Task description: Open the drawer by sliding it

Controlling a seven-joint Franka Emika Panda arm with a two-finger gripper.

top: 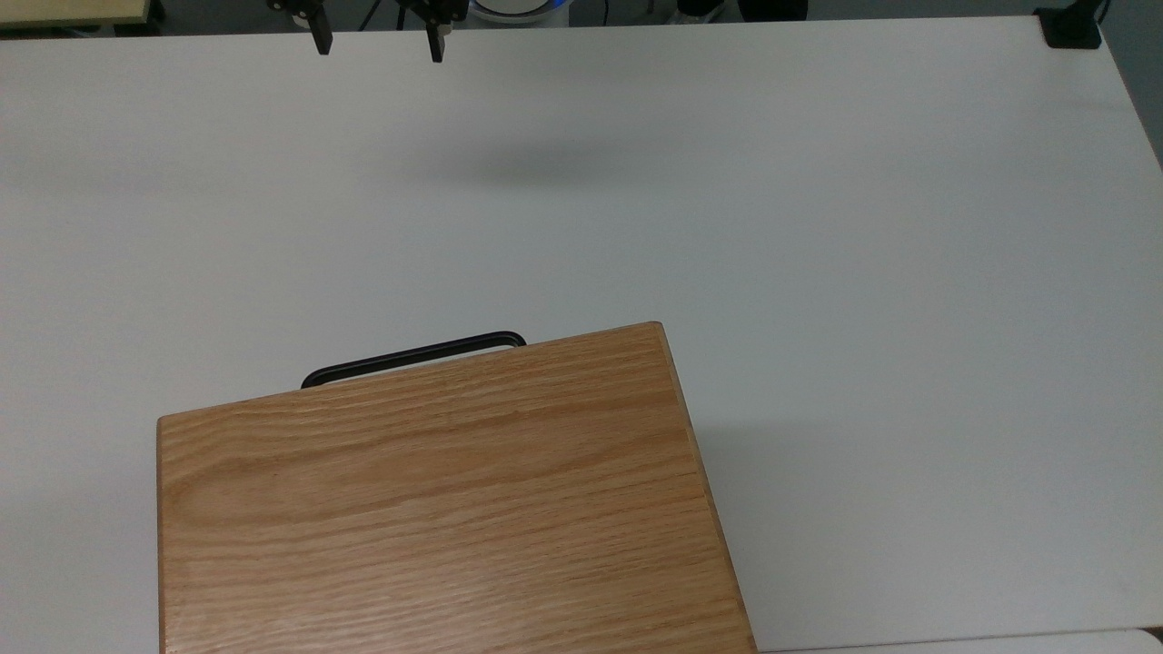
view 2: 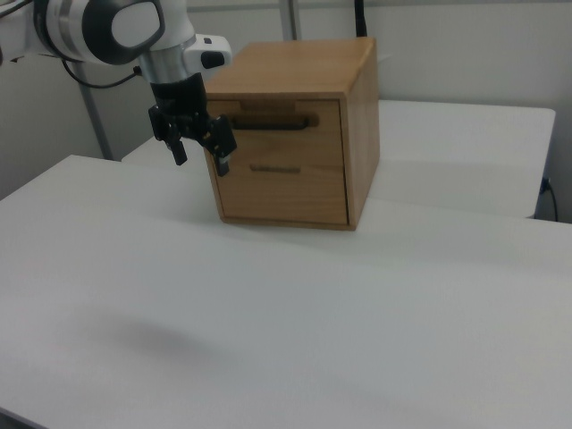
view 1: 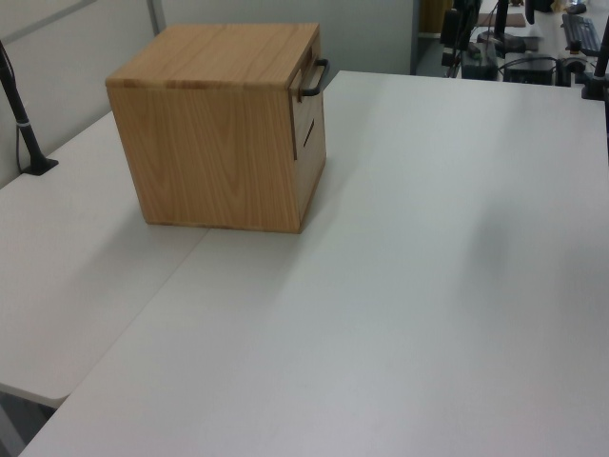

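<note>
The drawer point(view 2: 326, 125) is the upper front panel of a light oak cabinet point(top: 436, 509), and it sits flush with the cabinet's face. Its thin black bar handle point(view 2: 268, 123) runs across the panel. The handle point(top: 413, 356) pokes out past the cabinet's top edge in the top view, and the handle point(view 1: 314, 81) also juts out in the left view. My gripper point(top: 378, 47) hangs open at the top view's upper edge, far from the handle across bare table. In the right view the gripper point(view 2: 201, 156) hovers in front of the cabinet's left edge, holding nothing.
The cabinet stands on a white table point(top: 818, 227). Below the drawer is a second panel with a slot point(view 2: 273, 168). A black clamp point(top: 1072, 27) sits at the table's far right corner in the top view. A black pole point(view 1: 24, 124) stands at the left view's left.
</note>
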